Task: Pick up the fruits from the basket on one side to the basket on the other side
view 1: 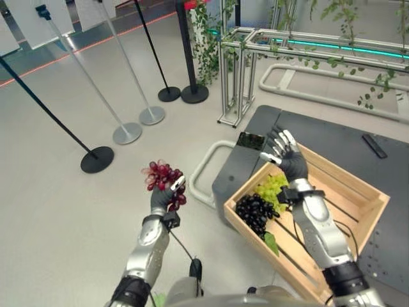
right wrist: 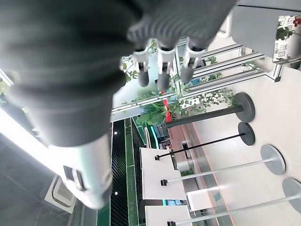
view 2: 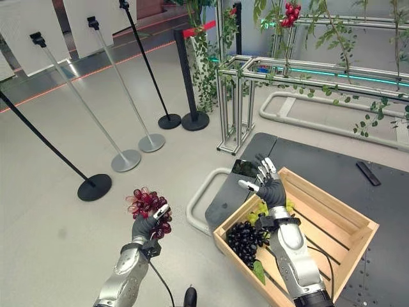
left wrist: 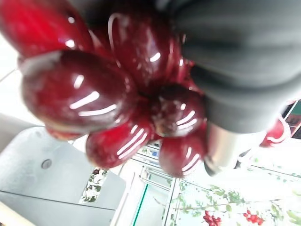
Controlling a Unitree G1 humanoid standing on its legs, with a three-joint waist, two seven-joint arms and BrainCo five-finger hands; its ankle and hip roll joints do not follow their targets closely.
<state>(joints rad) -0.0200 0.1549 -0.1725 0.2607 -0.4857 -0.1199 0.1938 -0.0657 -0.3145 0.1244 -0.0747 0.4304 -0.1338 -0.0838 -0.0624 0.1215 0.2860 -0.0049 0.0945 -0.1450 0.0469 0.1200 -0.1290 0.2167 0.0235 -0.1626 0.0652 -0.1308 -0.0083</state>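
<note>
A bunch of red grapes [view 1: 163, 178] is held up over the floor, left of the crate, with my left hand [view 1: 163, 197] shut on it. In the left wrist view the red grapes [left wrist: 99, 99] press against the hand's dark cover [left wrist: 240, 61]. A wooden crate [view 1: 358, 204] on the dark table holds a dark grape bunch [view 1: 254, 212] and a green grape bunch [view 1: 271, 188]. My right hand [view 1: 286, 157] hovers above the crate's far corner, fingers spread and straight, holding nothing. Its fingers [right wrist: 162, 70] point out into the room in the right wrist view.
The dark table [view 1: 332, 137] carries a black remote-like bar [view 1: 374, 146] and a small dark device [view 1: 250, 141] by the crate. Stanchion posts with round bases [view 1: 97, 158] stand on the floor at left. A metal frame with vines [view 1: 239, 77] stands behind the table.
</note>
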